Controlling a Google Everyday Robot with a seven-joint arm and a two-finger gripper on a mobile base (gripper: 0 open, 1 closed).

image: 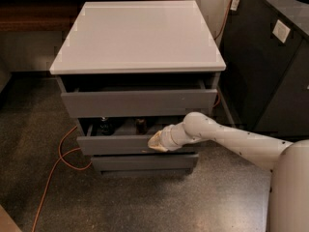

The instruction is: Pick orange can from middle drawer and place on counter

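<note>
The grey cabinet carries the white-grey counter [140,33] on top. Under the partly open top drawer, the middle drawer [116,144] is pulled out. Inside it the orange can [140,125] stands near the middle, its brownish top part showing above the drawer front. My gripper [157,141] is at the upper edge of the middle drawer's front, just right of and in front of the orange can, apart from it. The white arm reaches in from the lower right.
A dark can [104,126] stands in the left part of the same drawer. The top drawer [140,102] overhangs the middle one. An orange cable [60,158] trails over the floor at the left. A dark cabinet [270,57] stands at the right.
</note>
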